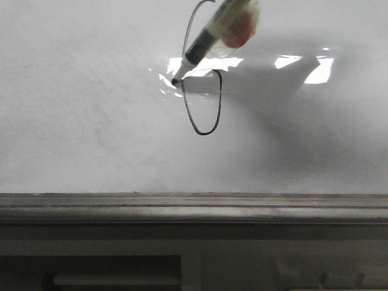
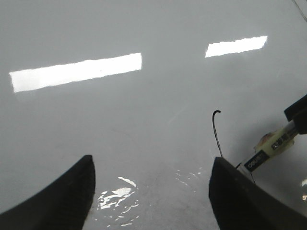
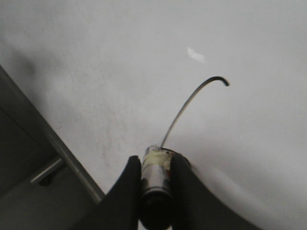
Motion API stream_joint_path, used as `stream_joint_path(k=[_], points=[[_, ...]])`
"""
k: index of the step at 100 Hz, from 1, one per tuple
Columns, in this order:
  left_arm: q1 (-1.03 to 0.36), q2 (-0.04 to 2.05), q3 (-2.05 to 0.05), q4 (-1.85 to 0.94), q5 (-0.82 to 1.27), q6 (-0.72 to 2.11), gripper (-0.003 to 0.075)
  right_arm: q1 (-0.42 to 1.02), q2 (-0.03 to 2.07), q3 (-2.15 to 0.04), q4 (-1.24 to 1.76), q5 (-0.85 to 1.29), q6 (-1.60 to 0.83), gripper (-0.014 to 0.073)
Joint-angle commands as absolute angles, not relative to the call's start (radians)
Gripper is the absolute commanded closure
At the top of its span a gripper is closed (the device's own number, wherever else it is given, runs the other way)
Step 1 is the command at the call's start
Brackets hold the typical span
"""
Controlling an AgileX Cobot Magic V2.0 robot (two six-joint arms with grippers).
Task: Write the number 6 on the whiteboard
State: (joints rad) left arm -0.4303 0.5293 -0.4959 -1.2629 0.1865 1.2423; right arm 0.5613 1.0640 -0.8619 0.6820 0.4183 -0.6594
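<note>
The whiteboard (image 1: pixel 85 121) fills the front view, glossy pale grey-white. A thin dark number 6 (image 1: pixel 206 103) is drawn on it, a tall curve with a rounded lower loop. The marker (image 1: pixel 209 39) leans down from the top, its dark tip touching the board where the loop meets the stem. My right gripper (image 3: pixel 156 167) is shut on the marker (image 3: pixel 154 172), with the drawn stem (image 3: pixel 192 98) beyond it. My left gripper (image 2: pixel 151 177) is open and empty over bare board, with the marker (image 2: pixel 268 148) and part of the line (image 2: pixel 217 129) to its side.
The board's dark grey grooved frame edge (image 1: pixel 194 209) runs along the near side, with a lower shelf (image 1: pixel 115 279) beneath. The frame edge also shows in the right wrist view (image 3: pixel 53 143). Bright rectangular glare patches (image 2: pixel 76 72) lie on the board.
</note>
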Motion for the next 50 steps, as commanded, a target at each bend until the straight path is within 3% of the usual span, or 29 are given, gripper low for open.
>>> stream_joint_path(k=[1,32,50], points=[[-0.430,0.530,-0.521,-1.284,0.169,1.238,0.0262,0.588,1.067,-0.914,0.697,0.396,-0.675,0.0643],[-0.430,0.547,-0.521,-1.284,0.362,1.254,0.0262,0.529,0.956,-0.921,0.671,0.710,-0.675,0.0643],[-0.432,0.621,-0.530,-1.284,0.528,1.283,0.0262,0.519,0.958,-0.939,0.679,0.746,-0.675,0.0643]])
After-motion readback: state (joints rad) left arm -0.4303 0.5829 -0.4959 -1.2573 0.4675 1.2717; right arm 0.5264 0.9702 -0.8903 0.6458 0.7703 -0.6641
